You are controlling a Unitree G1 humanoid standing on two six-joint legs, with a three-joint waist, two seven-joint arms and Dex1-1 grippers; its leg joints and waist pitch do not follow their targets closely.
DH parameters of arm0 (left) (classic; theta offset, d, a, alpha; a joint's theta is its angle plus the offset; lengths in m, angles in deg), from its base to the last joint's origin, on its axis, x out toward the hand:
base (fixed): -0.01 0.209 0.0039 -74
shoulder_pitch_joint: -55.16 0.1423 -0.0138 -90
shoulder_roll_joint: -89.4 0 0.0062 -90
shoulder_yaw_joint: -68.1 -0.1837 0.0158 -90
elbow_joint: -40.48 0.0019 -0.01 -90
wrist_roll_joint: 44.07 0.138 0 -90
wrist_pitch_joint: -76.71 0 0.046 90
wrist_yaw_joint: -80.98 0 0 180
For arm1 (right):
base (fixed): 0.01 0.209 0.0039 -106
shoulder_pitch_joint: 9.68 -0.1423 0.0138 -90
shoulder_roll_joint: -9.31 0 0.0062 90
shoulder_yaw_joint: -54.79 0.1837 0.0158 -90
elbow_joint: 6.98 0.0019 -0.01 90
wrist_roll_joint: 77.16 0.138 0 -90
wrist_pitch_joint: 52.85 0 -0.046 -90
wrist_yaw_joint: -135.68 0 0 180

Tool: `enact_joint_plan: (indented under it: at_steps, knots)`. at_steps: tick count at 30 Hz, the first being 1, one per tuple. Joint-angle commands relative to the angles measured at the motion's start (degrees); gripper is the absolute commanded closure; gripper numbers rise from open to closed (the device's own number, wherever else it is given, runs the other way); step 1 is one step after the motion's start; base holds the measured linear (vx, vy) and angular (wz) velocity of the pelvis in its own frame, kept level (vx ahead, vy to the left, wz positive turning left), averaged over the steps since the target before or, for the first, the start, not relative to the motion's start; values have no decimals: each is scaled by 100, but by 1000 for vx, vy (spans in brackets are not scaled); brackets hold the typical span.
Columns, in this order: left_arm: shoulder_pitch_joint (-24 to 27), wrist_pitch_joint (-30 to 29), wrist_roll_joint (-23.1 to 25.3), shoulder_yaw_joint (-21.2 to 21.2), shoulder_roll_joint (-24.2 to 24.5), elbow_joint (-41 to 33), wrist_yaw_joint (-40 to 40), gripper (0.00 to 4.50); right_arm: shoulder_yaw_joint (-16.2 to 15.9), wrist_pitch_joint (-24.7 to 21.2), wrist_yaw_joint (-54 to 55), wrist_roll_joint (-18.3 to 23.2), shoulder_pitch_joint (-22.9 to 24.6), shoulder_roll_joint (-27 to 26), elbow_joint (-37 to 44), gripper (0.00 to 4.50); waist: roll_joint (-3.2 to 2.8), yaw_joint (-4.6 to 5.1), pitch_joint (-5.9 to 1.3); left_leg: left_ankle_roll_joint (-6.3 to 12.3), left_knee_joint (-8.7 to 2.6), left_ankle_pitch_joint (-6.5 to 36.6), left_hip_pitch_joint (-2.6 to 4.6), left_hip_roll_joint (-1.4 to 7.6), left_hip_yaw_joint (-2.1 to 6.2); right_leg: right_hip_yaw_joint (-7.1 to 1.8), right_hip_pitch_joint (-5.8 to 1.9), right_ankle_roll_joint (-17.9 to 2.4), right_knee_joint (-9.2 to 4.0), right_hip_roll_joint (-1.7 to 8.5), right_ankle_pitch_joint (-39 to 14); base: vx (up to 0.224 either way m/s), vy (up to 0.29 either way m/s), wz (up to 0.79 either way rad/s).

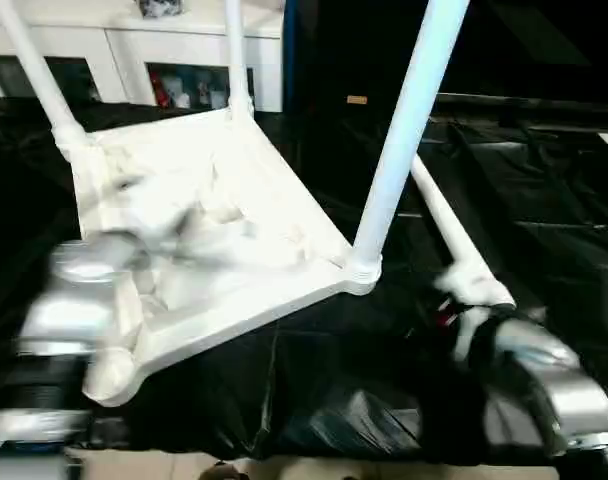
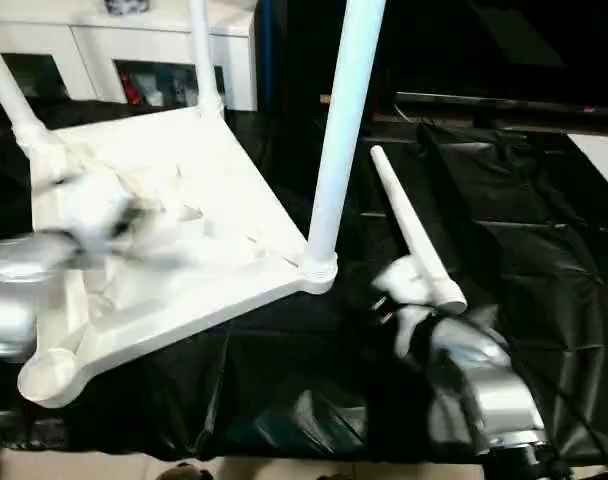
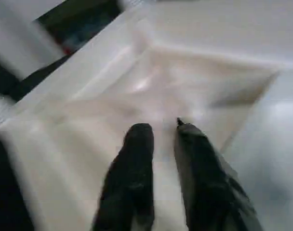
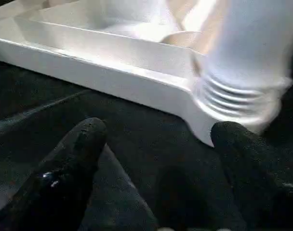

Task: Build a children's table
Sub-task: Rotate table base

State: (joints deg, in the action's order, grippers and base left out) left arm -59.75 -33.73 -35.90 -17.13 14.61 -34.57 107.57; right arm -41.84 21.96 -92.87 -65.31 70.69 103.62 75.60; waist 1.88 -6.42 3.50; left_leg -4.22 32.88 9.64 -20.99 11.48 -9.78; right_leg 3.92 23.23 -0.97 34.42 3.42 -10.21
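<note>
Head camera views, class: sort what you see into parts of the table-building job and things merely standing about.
Belongs to the job:
- table top, upside down
- three fitted legs, nearest one
- loose leg on the black cloth
- empty corner socket

Just standing about:
- black cloth
- white cabinet behind

Black sheeting point(image 1: 314, 390) is covering the work surface in front of me, wrinkling and catching the light. A white cabinet point(image 1: 134, 60) with open shelves is standing at the far left; pale floor point(image 1: 164, 468) is showing nearest me.
</note>
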Motion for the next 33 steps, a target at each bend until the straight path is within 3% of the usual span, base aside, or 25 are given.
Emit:
enact_joint_plan:
  at_steps: [1, 5, 6, 11, 12, 18, 20, 21, 22, 23, 24, 27, 30, 33]
  knots:
    - [50, -119, 242, -25, 161, 94, -211, 394, -127, -122, 311, -298, -207, -73, -275, 96, -19, -29, -354, 125, -395, 1453, 78, 176, 66, -257, -229, -802, -441, 445, -1870, 0, 0, 0]
    - [138, -403, 472, -203, 273, 137, -248, 427, -324, -350, 594, -489, -480, -296, -513, 135, -18, -46, -351, -32, -407, 1670, 140, 189, 67, -280, -190, -838, -430, 441, -1695, 0, 0, 0]
    - [161, -477, 476, -246, 280, 146, -195, 439, -357, -388, 652, -528, -539, -335, -570, 145, -19, -34, -355, -62, -428, 1658, 103, 186, 84, -277, -229, -840, -413, 446, -1668, 0, 0, 0]
    - [358, -819, 521, -612, 437, 127, 256, 450, -460, -541, 984, -716, -910, -542, -1048, 191, -54, -63, -369, -153, -417, 1751, 129, 186, 83, -295, -212, -874, -423, 475, -1625, 0, 0, 0]
    - [390, -856, 531, -692, 488, 118, 363, 450, -487, -493, 1032, -775, -981, -573, -1171, 204, -44, -38, -360, -161, -427, 1778, 103, 173, 89, -291, -223, -890, -412, 463, -1644, 0, 0, 0]
    - [492, -875, 377, -988, 672, -34, 1136, 450, -486, -200, 1242, -916, -1319, -772, -1794, 259, -56, -40, -358, -228, -432, 1855, 119, 184, 95, -298, -221, -922, -415, 486, -1724, 0, 0, 0]
    - [712, -964, 98, -1459, 993, -564, 2158, 450, -479, 41, 1471, -981, -1671, -966, -2432, 272, -53, -35, -365, -232, -435, 1828, 117, 181, 99, -300, -217, -952, -399, 489, -1706, 0, 0, 0]
    - [783, -947, 9, -1571, 1085, -761, 2419, 450, -473, 102, 1509, -986, -1740, -1004, -2545, 294, -57, -9, -350, -267, -450, 1897, 102, 187, 114, -302, -221, -992, -388, 509, -1820, 0, 0, 0]
    - [790, -945, 1, -1581, 1093, -778, 2442, 450, -472, 107, 1512, -986, -1746, -1007, -2554, 302, -73, -26, -346, -297, -441, 1986, 147, 194, 102, -305, -197, -983, -416, 508, -1902, 0, 0, 0]
    - [953, -931, -223, -1798, 1268, -1210, 2994, 450, -440, 235, 1580, -1003, -1915, -1106, -2829, 302, -72, -6, -330, -300, -442, 2059, 153, 191, 95, -310, -176, -995, -418, 495, -1943, 0, 0, 0]
    - [1011, -958, -310, -1864, 1321, -1357, 3174, 450, -426, 266, 1602, -1005, -1977, -1144, -2922, 314, -59, 1, -318, -293, -463, 2100, 115, 177, 119, -306, -218, -975, -417, 510, -2105, 0, 0, 0]
    - [1157, -881, -595, -2009, 1398, -1738, 3655, 450, -407, 379, 1661, -1021, -2139, -1239, -3185, 346, -74, -11, -324, -307, -447, 2174, 174, 187, 98, -328, -174, -982, -435, 507, -2187, 0, 0, 0]
    - [1219, -1138, -885, -2330, 1203, -2215, 3941, 450, -421, 503, 1763, -1051, -2348, -1422, -3502, 360, -65, 7, -329, -334, -456, 2136, 147, 180, 99, -320, -200, -970, -402, 487, -2124, 0, 0, 0]
    - [1050, -1115, -750, -2498, 909, -2090, 3796, 450, -403, 602, 1805, -1061, -2460, -1521, -3712, 391, -54, 49, -320, -341, -442, 2102, 152, 171, 75, -323, -190, -989, -410, 464, -2055, 0, 0, 0]
